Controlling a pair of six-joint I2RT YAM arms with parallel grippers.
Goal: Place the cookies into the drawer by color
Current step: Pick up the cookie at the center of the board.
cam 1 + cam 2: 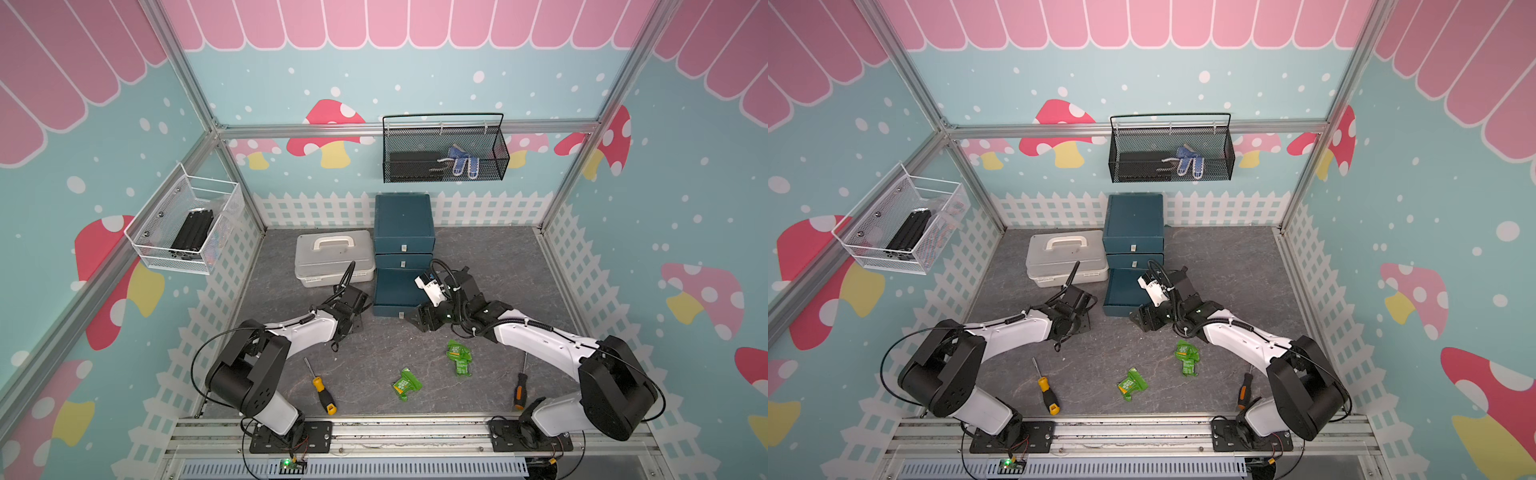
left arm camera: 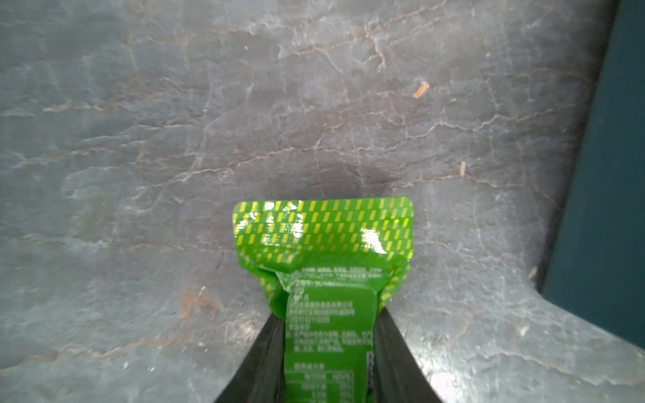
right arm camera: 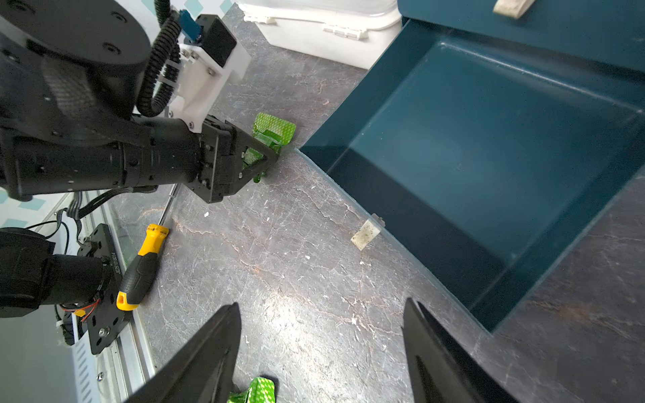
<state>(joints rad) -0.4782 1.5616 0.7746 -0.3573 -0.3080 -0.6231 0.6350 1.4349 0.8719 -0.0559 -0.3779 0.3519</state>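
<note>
**Clamping a green cookie packet right beside the open drawer**

Look at the left claw (image 2: 328, 315): its fingers are pinched in on both sides of a green cookie packet (image 2: 323, 237). They grip the printed end, and the hatched seal flap pokes out ahead. Whether the packet is off the bench (image 2: 139, 139), I cannot tell. The right claw (image 3: 323, 303) hangs wide open with nothing between its fingers, near the drawer's front.

In a top view the teal cabinet (image 1: 403, 224) sits centre frame with its bottom drawer (image 1: 392, 291) pulled out. The right wrist view shows that drawer's floor bare and the held packet just beside its corner. Lower centre lie a single green packet (image 1: 406, 384) and a cluster of green packets (image 1: 459, 358).

It looks feather-light: crinkly foil, slick and soft, probably with a brittle biscuit inside. A gentle pinch across the body is the hold, I reckon. The flat seal would likely slide out.

Now the room. The drawer's side wall stands between packet and tray, so it needs a lift over that rim. The grey lidded case (image 1: 332, 253) crowds the drawer's upper left, and the right arm crowds its lower right. The yellow-handled screwdriver (image 1: 323, 392) and orange-handled screwdriver (image 1: 519, 390) lie well apart from the drop.
</note>
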